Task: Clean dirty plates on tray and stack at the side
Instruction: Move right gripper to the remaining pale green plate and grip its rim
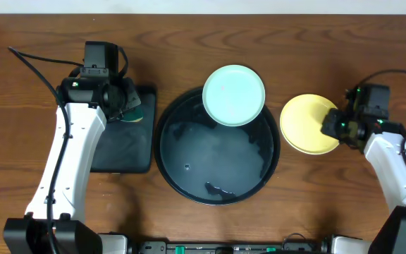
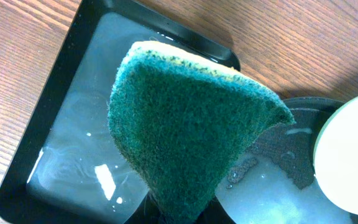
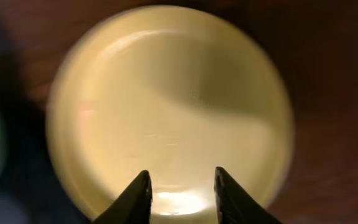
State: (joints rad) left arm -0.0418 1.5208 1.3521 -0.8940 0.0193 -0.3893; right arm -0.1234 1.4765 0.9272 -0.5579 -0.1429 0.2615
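Observation:
A pale mint plate lies on the far rim of the large round black tray, which holds a film of water. A pale yellow plate lies on the table to the right of the tray. My right gripper hovers at its right edge, open, fingers apart over the plate. My left gripper is shut on a green sponge above the rectangular black tray. The mint plate's edge shows in the left wrist view. A second mint plate is not in view.
The rectangular tray holds shallow water and sits just left of the round tray. Cables loop along both arms. Bare wooden table lies beyond the yellow plate and in front of the trays.

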